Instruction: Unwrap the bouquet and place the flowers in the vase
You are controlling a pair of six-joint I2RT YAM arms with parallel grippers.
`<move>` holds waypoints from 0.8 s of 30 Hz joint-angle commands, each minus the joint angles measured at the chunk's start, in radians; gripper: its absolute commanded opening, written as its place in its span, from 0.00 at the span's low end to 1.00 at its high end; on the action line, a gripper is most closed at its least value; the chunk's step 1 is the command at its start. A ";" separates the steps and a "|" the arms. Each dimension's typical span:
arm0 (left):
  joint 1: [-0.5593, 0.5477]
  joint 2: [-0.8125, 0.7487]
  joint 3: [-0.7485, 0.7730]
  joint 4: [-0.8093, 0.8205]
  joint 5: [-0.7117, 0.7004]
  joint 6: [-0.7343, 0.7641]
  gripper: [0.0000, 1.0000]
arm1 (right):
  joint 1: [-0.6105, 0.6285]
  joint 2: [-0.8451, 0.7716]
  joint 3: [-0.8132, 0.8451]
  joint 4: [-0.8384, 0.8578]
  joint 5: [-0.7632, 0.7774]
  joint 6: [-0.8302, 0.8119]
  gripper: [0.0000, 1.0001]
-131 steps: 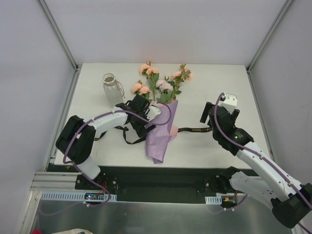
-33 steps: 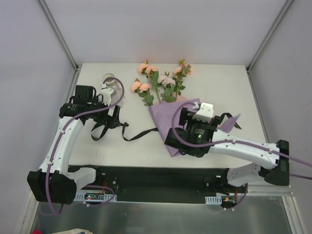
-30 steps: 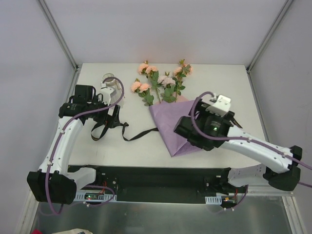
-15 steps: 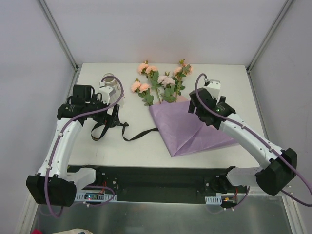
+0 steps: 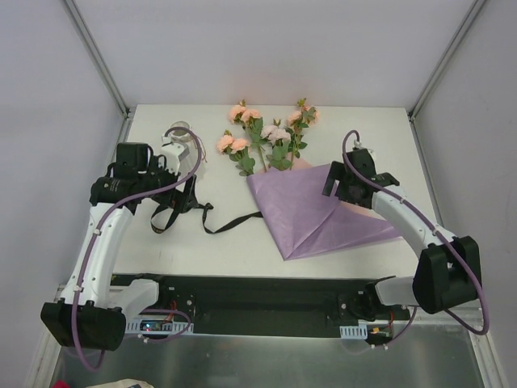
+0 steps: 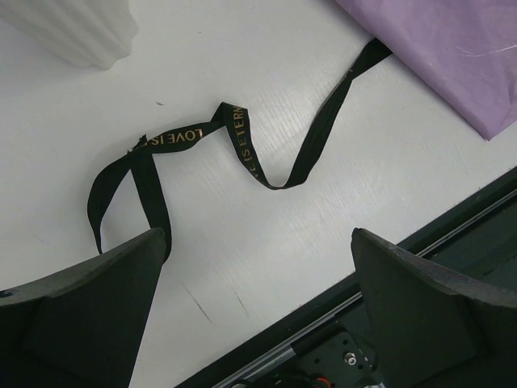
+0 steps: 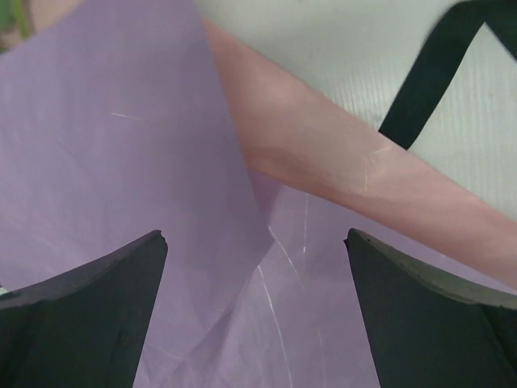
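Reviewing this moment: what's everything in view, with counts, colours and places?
table: one, white, under everything
wrapping paper: one sheet, lilac with a pink edge, spread open at centre
flowers: several stems, peach and pale pink blooms, green leaves, at the paper's far edge
ribbon: one seen, black with gold lettering, loose left of the paper
vase: one, white ribbed, far left
left fingers: two, black, open above the ribbon
right fingers: two, black, open above the paper
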 commanded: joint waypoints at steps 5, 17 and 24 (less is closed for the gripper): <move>0.010 -0.027 0.046 -0.038 0.027 -0.008 0.99 | -0.039 0.017 -0.100 0.092 -0.168 0.052 0.91; 0.010 -0.023 0.048 -0.036 0.015 -0.015 0.99 | -0.038 0.075 -0.154 0.329 -0.354 0.114 0.47; 0.010 -0.023 0.066 -0.036 0.016 -0.029 0.99 | 0.096 -0.015 -0.099 0.352 -0.317 0.048 0.28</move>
